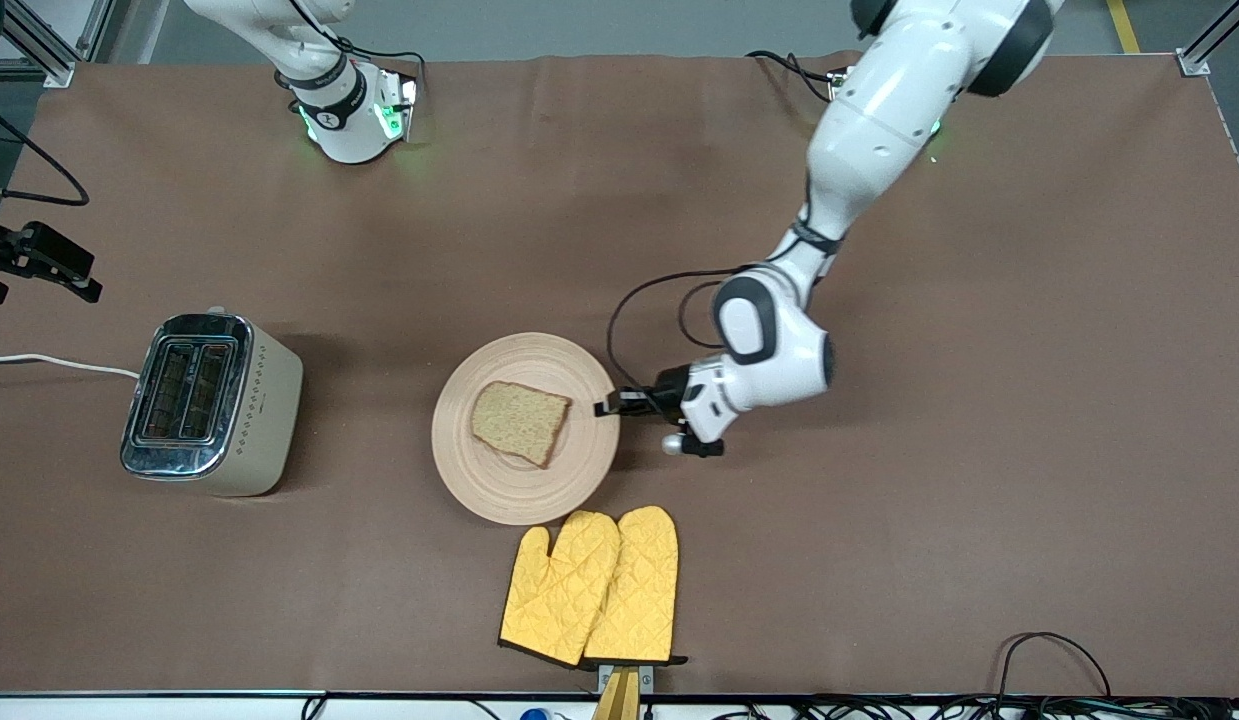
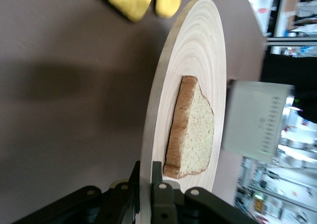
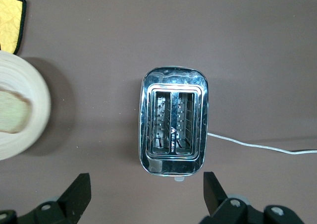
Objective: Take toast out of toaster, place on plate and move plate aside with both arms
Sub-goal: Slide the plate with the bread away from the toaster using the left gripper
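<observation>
Mid-desk we see the round light-beige wooden plate (image 1: 499, 490) carrying the squarish brown speckled toast slice (image 1: 520, 421), lying flat, its flat edge toward the left arm's end and its rounded top toward the chrome-topped beige toaster (image 1: 211, 403). Left hand (image 1: 608, 405) pinches the plate rim at that end. Yellow quilted oven mitts (image 1: 594, 588) sit just beside the plate, nearer the camera. Right hand (image 3: 146, 192) is spread, high over the toaster. Bare brown desk (image 1: 979, 500) toward the left arm's end.
</observation>
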You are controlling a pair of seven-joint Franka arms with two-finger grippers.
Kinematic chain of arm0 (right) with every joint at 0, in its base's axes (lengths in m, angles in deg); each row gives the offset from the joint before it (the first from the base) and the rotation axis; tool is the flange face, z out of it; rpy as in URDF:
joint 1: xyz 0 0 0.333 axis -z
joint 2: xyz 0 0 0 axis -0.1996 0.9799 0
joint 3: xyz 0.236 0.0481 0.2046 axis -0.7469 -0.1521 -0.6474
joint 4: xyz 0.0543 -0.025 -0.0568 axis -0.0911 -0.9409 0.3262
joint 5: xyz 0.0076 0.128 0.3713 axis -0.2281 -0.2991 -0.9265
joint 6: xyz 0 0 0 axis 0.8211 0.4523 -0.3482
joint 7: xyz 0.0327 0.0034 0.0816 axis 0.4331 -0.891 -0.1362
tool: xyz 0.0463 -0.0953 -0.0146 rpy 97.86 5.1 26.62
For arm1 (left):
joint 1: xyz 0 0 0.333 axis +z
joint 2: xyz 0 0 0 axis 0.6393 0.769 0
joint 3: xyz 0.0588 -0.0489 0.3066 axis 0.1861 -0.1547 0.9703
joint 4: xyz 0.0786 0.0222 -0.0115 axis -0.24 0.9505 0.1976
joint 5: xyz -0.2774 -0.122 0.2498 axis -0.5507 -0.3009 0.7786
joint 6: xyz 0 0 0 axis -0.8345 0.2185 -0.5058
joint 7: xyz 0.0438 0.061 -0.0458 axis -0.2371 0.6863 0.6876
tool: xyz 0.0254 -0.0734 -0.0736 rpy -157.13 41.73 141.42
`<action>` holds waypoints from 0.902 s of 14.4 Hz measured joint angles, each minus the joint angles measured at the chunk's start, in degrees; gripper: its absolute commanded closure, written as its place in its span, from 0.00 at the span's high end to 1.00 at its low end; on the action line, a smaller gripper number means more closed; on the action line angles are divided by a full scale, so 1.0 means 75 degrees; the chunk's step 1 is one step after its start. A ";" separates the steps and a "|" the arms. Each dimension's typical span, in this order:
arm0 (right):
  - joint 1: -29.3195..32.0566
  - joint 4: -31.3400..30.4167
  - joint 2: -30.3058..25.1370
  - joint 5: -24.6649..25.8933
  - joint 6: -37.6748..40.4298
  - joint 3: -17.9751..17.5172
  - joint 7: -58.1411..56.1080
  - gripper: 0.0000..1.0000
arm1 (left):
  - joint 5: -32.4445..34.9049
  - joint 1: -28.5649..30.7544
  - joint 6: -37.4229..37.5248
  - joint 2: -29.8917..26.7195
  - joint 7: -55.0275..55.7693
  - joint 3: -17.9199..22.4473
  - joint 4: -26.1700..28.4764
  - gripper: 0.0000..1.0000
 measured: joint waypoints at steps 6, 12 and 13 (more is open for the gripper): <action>-0.0006 0.0001 0.0000 -0.0001 0.0005 -0.0006 0.0000 1.00 | 0.2090 0.3693 0.3798 -0.0820 -0.1391 0.0054 0.0948 0.00; -0.0061 0.0004 0.0001 -0.0002 0.0005 -0.0037 -0.0002 1.00 | 0.3627 0.6344 0.4962 -0.0210 -0.2791 0.0047 0.0732 0.01; -0.0062 0.0004 0.0001 -0.0002 0.0005 -0.0037 -0.0002 1.00 | 0.3754 0.6651 0.5072 -0.0018 -0.2963 0.0047 0.0589 0.02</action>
